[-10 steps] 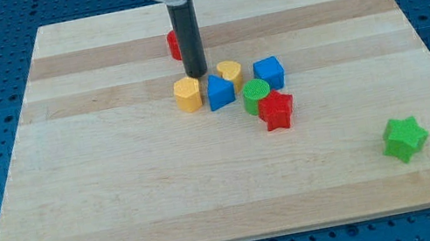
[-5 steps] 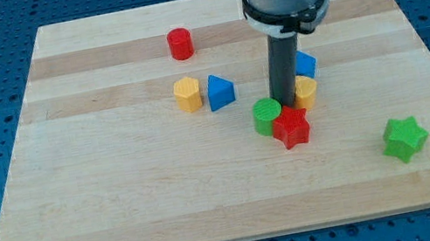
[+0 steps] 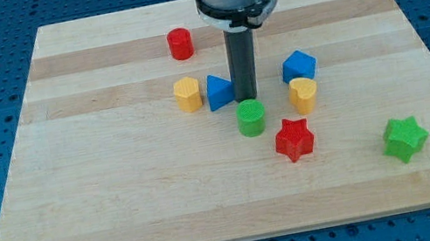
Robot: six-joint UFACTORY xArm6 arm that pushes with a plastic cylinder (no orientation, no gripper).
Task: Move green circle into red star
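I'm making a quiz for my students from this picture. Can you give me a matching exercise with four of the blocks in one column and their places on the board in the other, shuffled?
Blocks:
1. red cylinder
2. green star
3. green circle
4. yellow heart

Places:
A. directly below my tip, on its bottom side in the view
B. just under the blue cube
C. alone, nearest the view's top left of all the blocks
D. alone, far toward the view's bottom right

Pairs: 1-C, 2-D, 3-A, 4-B
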